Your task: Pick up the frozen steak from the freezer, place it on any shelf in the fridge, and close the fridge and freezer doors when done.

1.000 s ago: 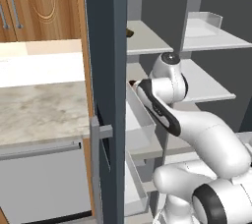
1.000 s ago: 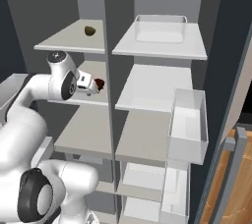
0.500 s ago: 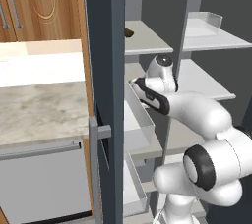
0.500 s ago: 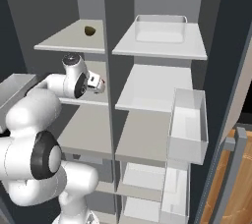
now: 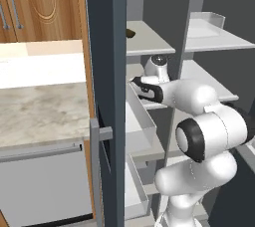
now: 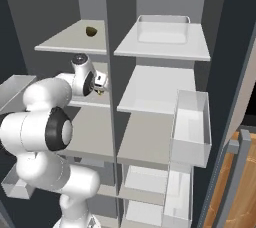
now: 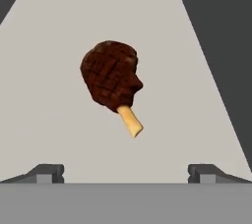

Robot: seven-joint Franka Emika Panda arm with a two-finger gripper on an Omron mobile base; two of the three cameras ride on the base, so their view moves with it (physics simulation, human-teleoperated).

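From the hand view I read the gripper (image 7: 126,171) as spread wide, its 2 fingertips (image 7: 47,171) standing far apart at the bottom of the frame with nothing between them. The frozen steak (image 7: 110,76) lies ahead of the tips, apart from both, flat on a light grey freezer shelf (image 7: 54,120). Its dark red-brown body shows a crosshatched surface; a pale bone stub points toward the gripper.

In the right base view I see the gripper (image 6: 101,86) reaching into the freezer (image 6: 90,2), the left-hand compartment, at the level of the 2nd shelf from the top. On the shelf above it sits a dark olive-brown lump (image 6: 91,31).

The fridge (image 6: 165,2) compartment on the right stands open. Its top board (image 6: 165,47) carries an upright translucent rim, and a plain shelf (image 6: 157,89) lies below it.

In the left base view, the open freezer door (image 5: 104,71) stands edge-on, beside a marble counter (image 5: 42,111).
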